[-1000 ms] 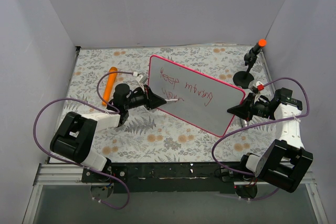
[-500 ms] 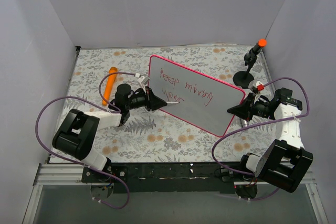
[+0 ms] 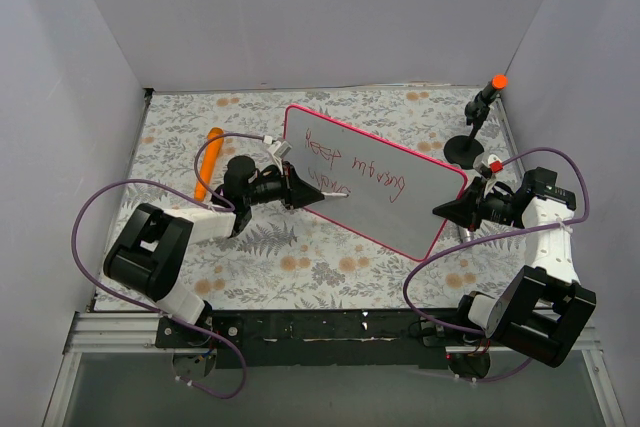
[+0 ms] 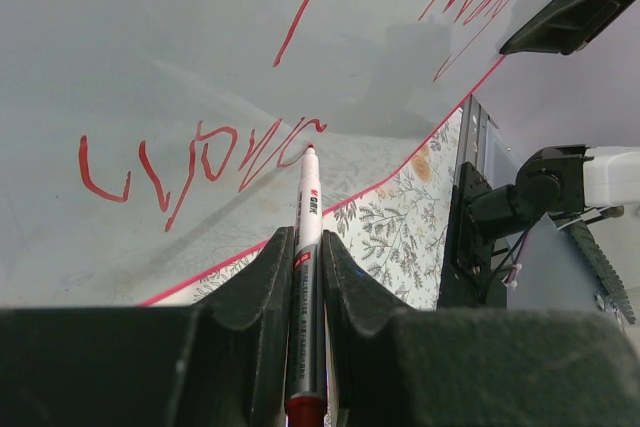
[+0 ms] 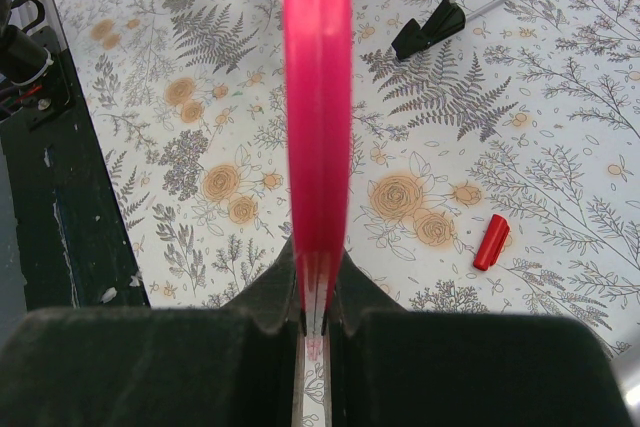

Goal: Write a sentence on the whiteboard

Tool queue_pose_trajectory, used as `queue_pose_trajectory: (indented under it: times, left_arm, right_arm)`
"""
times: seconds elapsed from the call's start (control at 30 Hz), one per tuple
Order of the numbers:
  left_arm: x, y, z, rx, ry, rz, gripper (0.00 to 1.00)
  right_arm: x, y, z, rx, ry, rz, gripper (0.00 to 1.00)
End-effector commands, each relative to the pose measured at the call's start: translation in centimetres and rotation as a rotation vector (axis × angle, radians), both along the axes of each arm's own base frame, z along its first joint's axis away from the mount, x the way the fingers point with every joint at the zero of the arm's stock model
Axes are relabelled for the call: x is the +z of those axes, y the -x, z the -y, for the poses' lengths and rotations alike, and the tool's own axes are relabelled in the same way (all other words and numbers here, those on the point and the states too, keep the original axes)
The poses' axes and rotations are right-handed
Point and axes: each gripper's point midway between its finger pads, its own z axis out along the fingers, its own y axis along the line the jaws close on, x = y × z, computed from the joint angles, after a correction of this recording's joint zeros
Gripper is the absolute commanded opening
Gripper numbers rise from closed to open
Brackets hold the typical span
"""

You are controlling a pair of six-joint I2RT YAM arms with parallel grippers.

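Observation:
The whiteboard [image 3: 375, 187], white with a pink-red frame, stands tilted in the middle of the floral table. Two lines of red handwritten words, the sentence [image 3: 355, 169], run across it; they also show in the left wrist view [image 4: 200, 152]. My left gripper [image 3: 308, 192] is shut on a slim marker [image 4: 303, 247], whose red tip touches the board at the end of the lower line. My right gripper [image 3: 447, 211] is shut on the board's right edge [image 5: 317, 97], holding it.
An orange cylinder [image 3: 209, 162] lies at the left. A black stand with an orange tip [image 3: 478, 117] is at the back right. The red marker cap [image 5: 491, 242] lies on the table, and the board's black foot [image 5: 428, 29] rests beyond it. White walls enclose the table.
My left gripper has moved right along the lower line with the marker, and more red strokes have appeared there. The right gripper and the board have stayed put.

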Motion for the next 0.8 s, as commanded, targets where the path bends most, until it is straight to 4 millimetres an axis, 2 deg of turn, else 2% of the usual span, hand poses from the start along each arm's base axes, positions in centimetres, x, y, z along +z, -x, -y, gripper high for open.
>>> queue_pose_trajectory:
  times: [0.0, 0.3, 0.6, 0.77]
  left_arm:
    - [3.17, -0.91, 0.28, 0.014, 0.039, 0.095, 0.0]
    - [3.16, -0.73, 0.34, 0.003, 0.042, 0.09, 0.0]
    - [4.05, -0.67, 0.44, -0.007, 0.052, 0.105, 0.0]
    - [3.5, -0.8, 0.4, -0.002, 0.037, 0.096, 0.0]
  right_arm:
    - [-1.14, 0.02, 0.49, 0.01, 0.075, 0.021, 0.01]
    - [-1.18, 0.04, 0.48, 0.011, 0.075, 0.021, 0.01]
    - [-1.15, 0.04, 0.46, 0.01, 0.073, 0.02, 0.01]
    - [-1.25, 0.03, 0.48, 0.011, 0.073, 0.015, 0.01]
